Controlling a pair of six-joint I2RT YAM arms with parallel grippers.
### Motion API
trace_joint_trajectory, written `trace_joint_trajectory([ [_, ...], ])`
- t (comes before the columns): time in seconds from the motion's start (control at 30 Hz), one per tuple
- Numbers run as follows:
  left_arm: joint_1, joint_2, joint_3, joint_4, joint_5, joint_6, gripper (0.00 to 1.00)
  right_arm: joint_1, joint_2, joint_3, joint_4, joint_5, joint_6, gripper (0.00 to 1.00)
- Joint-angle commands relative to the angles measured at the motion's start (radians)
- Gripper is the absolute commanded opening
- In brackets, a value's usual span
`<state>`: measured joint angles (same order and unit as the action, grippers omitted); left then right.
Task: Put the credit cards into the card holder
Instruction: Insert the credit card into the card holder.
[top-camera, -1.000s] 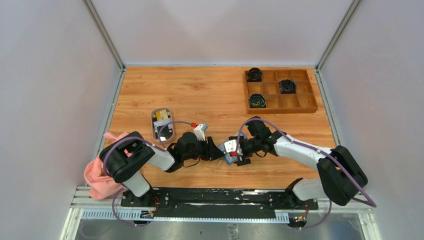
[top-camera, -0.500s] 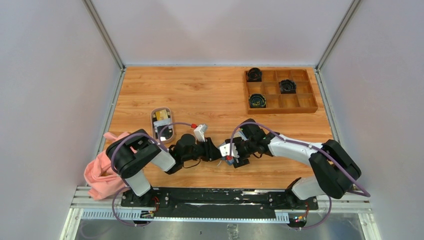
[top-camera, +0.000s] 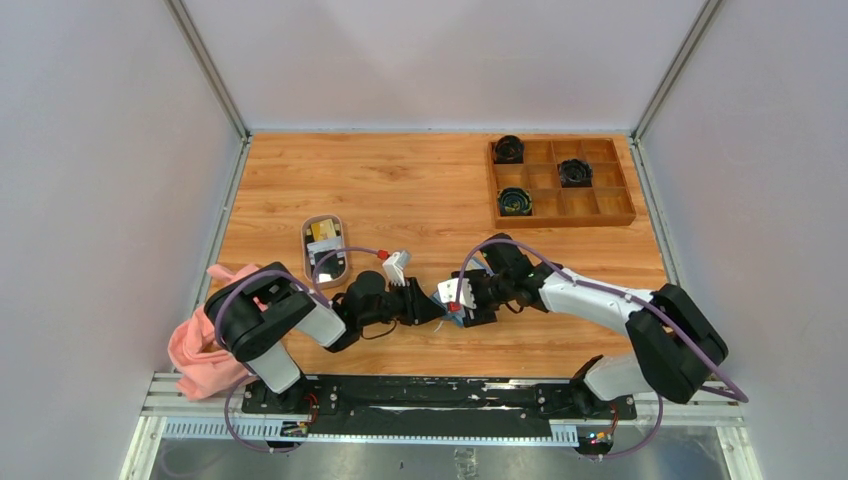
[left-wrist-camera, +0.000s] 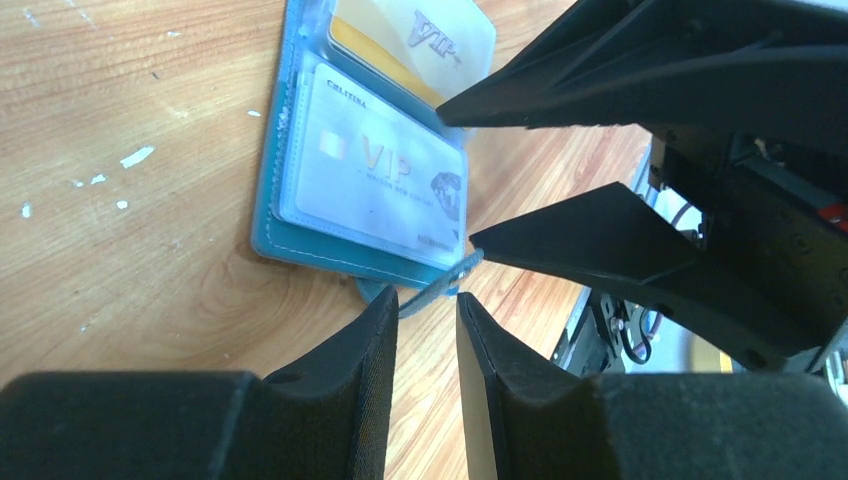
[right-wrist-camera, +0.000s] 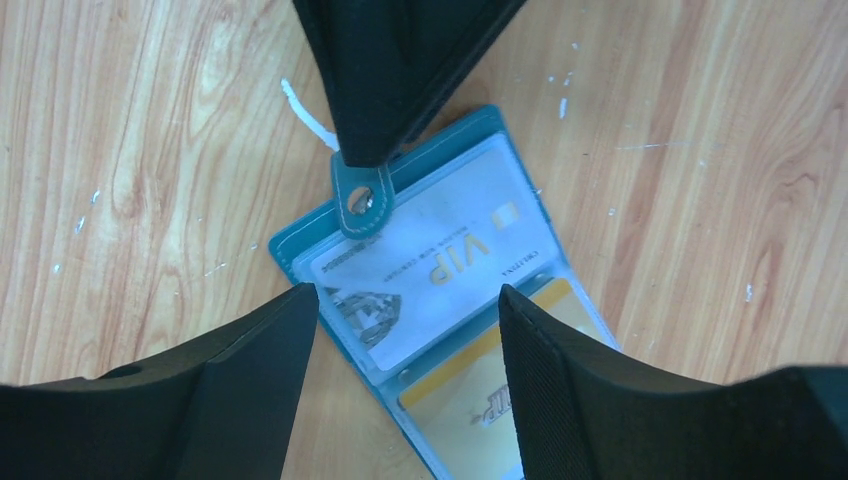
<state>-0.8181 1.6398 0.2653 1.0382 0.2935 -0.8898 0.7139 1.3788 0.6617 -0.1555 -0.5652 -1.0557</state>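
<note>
Clearly, both cards in the card holder (left-wrist-camera: 330, 250) read "VIP": silver card (left-wrist-camera: 375, 165) in the pocket nearest the L end effector (left-wrist-camera: 426, 298), yellow card (left-wrist-camera: 380, 55) in the pocket beyond it. Small print on the silver one is too blurred to read.

Vs a sec ago: both end effectors have barely moved over the desk (top-camera: 400, 180).

L to R now:
- Pink cloth (top-camera: 195, 345) hangs off the desk's near-left edge, behind the L end effector.
- Dish (top-camera: 305, 255) w/ spare cards (top-camera: 322, 231) sits beyond-left of it.
- L fingers are parted only narrowly, nothing btwn them. Tips are right at the snap tab (right-wrist-camera: 362, 200); touching or not, can't tell.
- Holder lies open and flat btwn the two end effectors.
- R end effector (right-wrist-camera: 408, 292) is spread wide, released, straddling the holder.

Bare wood lies beyond both. Wooden tray (top-camera: 565, 218) is well off, far-right of the R end effector.
</note>
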Motion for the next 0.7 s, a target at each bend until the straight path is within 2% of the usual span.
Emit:
trace_joint_trajectory([
  [0.0,0.009,-0.024,-0.022,0.011,0.008,0.028,0.30,0.002,-0.031,0.029,0.011,-0.001,0.055,0.70],
  [0.2,0.016,-0.005,-0.024,0.022,0.018,0.029,0.30,-0.003,-0.022,0.038,0.007,-0.008,0.091,0.69],
  [0.4,0.016,0.011,-0.027,0.056,0.031,0.022,0.29,0.009,0.052,0.078,-0.017,-0.009,0.171,0.71],
  [0.67,0.017,0.015,-0.038,0.077,0.032,0.019,0.29,0.058,0.112,0.131,-0.079,0.048,0.227,0.80],
])
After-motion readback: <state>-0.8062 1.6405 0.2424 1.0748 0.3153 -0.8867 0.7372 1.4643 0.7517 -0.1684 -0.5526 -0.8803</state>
